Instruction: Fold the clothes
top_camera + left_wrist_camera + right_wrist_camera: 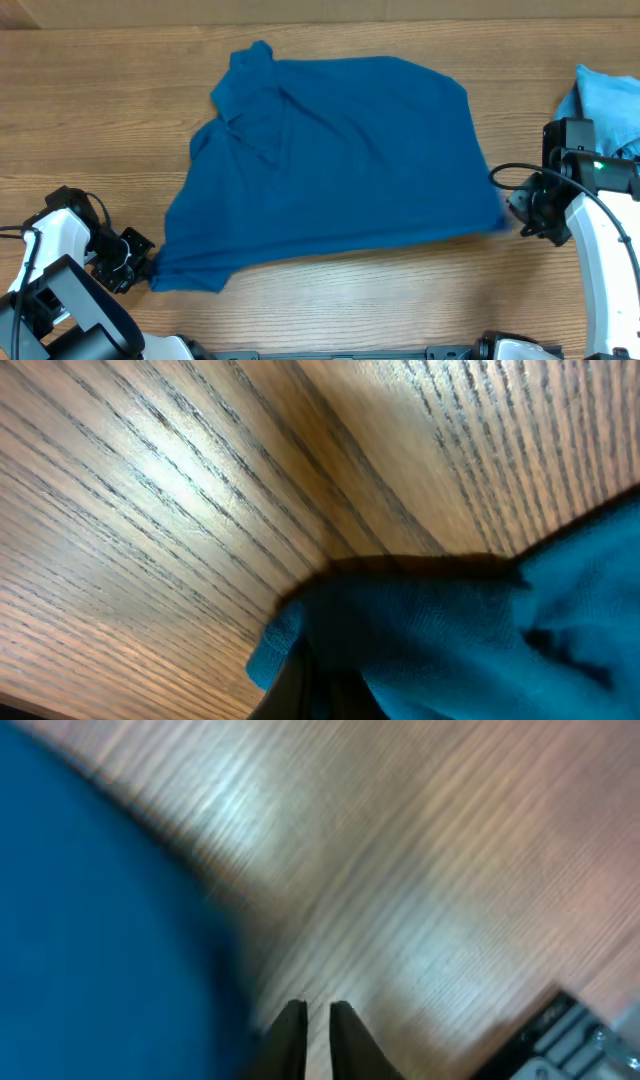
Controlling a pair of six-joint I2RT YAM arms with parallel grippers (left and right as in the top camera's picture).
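A large deep-blue shirt [330, 160] lies spread over the middle of the wooden table, with its collar toward the far left. My left gripper [148, 270] is at the shirt's near-left corner, shut on that corner. In the left wrist view the blue fabric [480, 630] bunches behind the dark jaws [318, 665]. My right gripper [512, 213] sits just off the shirt's right edge. In the right wrist view its gripper [318, 1010] stands slightly open with bare wood showing in the gap, and the shirt [90, 920] is blurred to the left.
A light-blue cloth [605, 105] lies bunched at the far right edge, behind the right arm. Bare wood table [90, 120] surrounds the shirt. A dark piece of hardware [560, 1030] shows at the lower right of the right wrist view.
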